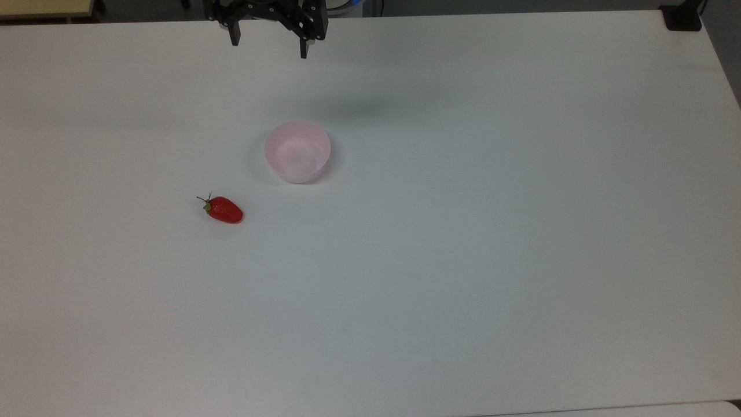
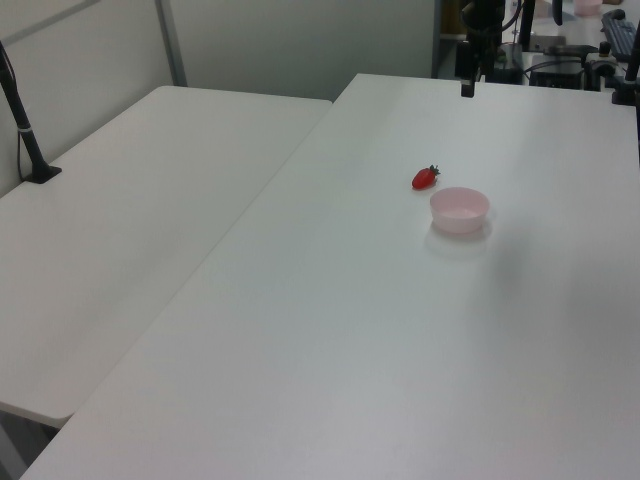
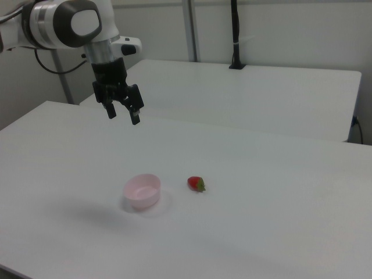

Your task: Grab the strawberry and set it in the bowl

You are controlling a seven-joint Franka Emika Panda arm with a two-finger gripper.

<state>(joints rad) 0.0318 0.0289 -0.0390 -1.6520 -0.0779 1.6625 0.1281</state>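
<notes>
Red strawberry on side, near empty pink bowl.

strawberry lies on the desk, near and to the top view's left of the bowl, the two apart | bowl stands on the desk, nothing in it | hand hangs above the desk's far edge, beyond the bowl, well apart from both | second desk stands behind in the right view

The top view looks down on the table; the left and right views face it obliquely from opposite sides.
</notes>
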